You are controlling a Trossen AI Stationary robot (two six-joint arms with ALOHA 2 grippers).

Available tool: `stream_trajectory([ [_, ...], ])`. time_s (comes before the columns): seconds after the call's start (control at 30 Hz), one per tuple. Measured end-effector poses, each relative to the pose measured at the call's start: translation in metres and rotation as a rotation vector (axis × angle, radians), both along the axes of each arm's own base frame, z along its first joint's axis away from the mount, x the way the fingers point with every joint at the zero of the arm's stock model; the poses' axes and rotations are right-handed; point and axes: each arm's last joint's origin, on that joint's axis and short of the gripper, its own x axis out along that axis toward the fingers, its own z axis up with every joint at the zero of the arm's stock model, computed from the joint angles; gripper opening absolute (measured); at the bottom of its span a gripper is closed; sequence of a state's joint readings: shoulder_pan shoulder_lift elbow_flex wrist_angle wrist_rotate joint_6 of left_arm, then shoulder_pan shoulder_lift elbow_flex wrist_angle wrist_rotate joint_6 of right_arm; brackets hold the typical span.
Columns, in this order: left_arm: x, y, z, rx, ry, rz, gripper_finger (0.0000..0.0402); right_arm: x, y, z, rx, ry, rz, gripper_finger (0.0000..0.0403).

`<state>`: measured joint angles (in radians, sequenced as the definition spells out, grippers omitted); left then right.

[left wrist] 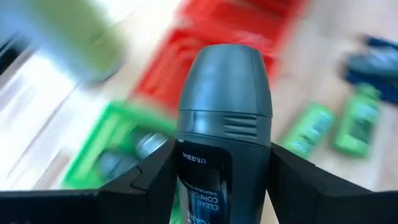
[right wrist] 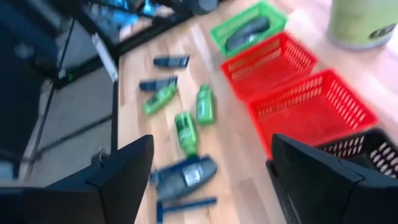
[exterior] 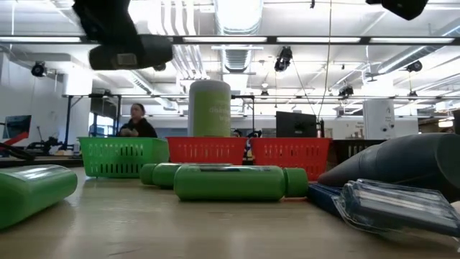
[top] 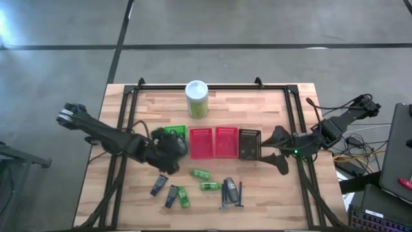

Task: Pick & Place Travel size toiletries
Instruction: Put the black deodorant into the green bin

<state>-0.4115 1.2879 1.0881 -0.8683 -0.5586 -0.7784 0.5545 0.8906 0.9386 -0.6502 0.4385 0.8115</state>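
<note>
My left gripper (top: 168, 151) hovers just near of the green basket (top: 175, 133), shut on a dark grey deodorant tube (left wrist: 224, 93) whose rounded cap points forward in the left wrist view. The green basket (right wrist: 249, 25) holds another dark tube (right wrist: 247, 28). My right gripper (top: 278, 151) is open and empty, just right of the black basket (top: 250, 143). Loose on the wood lie green mini bottles (top: 200, 174) (top: 209, 187) (top: 183, 197), dark tubes (top: 159, 186) (top: 228, 190) and a thin dark stick (top: 240, 193). My left gripper pinches the deodorant tube between its two fingers (left wrist: 155, 180), on the labelled body just below the cap (left wrist: 211, 168). The fingers lie along the tube, and the cap end sticks out past their tips. The tube is lifted clear of the table, above the green basket's near edge.
Two red baskets (top: 201, 142) (top: 225, 142) stand between the green and black ones in a row across the table's middle. A tall green white-lidded canister (top: 196, 98) stands behind them. A black frame (top: 129, 116) rims the table. A person (exterior: 136, 121) sits in the room beyond.
</note>
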Motion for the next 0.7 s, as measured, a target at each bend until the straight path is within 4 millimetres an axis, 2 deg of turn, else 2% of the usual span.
stream_trajectory([
  [0.13, -0.019, 0.019, -0.002, -0.111, -0.022, 0.251, 0.0207, 0.004, -0.004, 0.004, 0.036, -0.051, -0.07, 0.0304],
  [0.23, -0.024, 0.032, -0.007, -0.185, -0.08, 0.353, 0.0207, 0.008, -0.007, 0.007, 0.052, -0.084, -0.094, 0.0297],
  [0.53, -0.02, 0.079, -0.04, -0.436, -0.163, 0.516, 0.0207, 0.013, -0.013, 0.012, 0.073, -0.132, -0.135, 0.0278],
  [0.7, -0.02, 0.095, -0.065, -0.569, -0.2, 0.597, 0.0207, 0.013, -0.013, 0.011, 0.072, -0.131, -0.132, 0.0266],
])
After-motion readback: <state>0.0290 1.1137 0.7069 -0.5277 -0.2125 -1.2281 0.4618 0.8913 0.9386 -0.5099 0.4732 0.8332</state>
